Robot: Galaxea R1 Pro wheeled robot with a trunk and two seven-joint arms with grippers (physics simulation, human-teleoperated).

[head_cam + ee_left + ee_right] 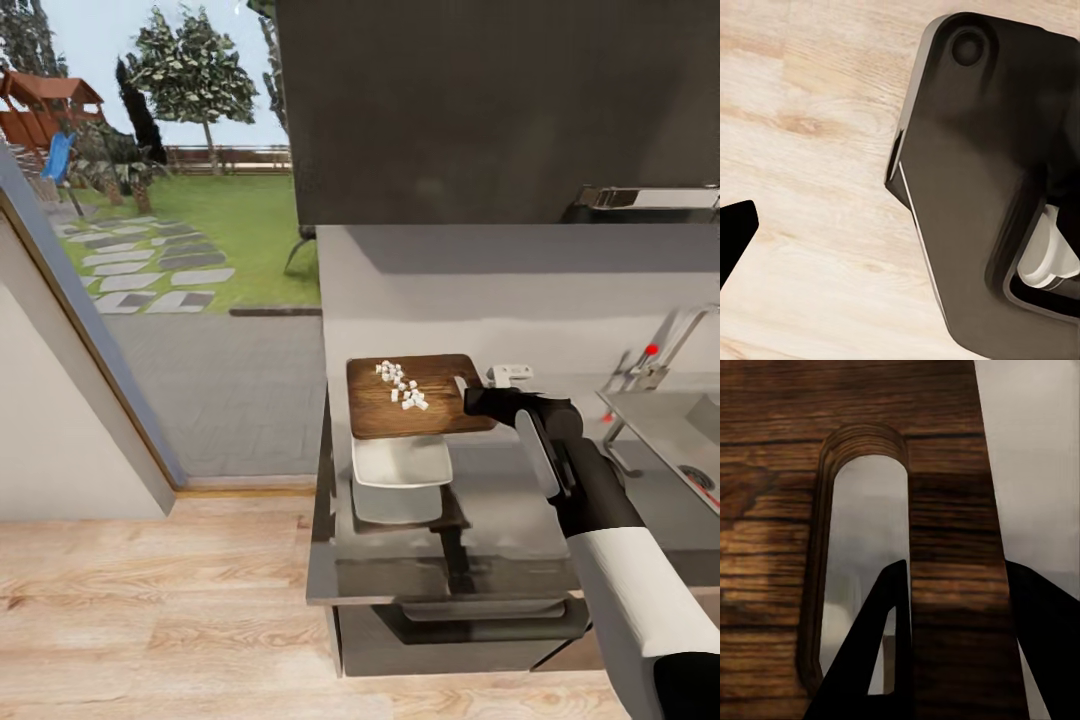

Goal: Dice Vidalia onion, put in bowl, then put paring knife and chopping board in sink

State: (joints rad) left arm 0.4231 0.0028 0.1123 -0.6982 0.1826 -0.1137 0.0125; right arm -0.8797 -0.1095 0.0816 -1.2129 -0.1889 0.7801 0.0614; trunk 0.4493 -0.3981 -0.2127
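The brown chopping board (420,400) carries a small heap of white diced Vidalia onion (402,385). My right gripper (472,400) is shut on the board's right end. In the right wrist view its dark fingers (870,660) clamp the wooden strip (952,547) between the handle slot and the board's edge. The board's near edge overlaps the far rim of the white bowl (400,462) on the grey countertop (500,520). The steel sink (670,420) lies at the far right. The paring knife is out of view. One dark fingertip (735,232) of my left gripper hangs over wooden floor.
A chrome tap (685,335) with a red knob (652,350) stands behind the sink. A small pale object (510,375) lies just beyond my right gripper. Left of the countertop, wooden floor (150,580) and a glass door open onto a garden. A dark robot part (990,187) hangs beside my left gripper.
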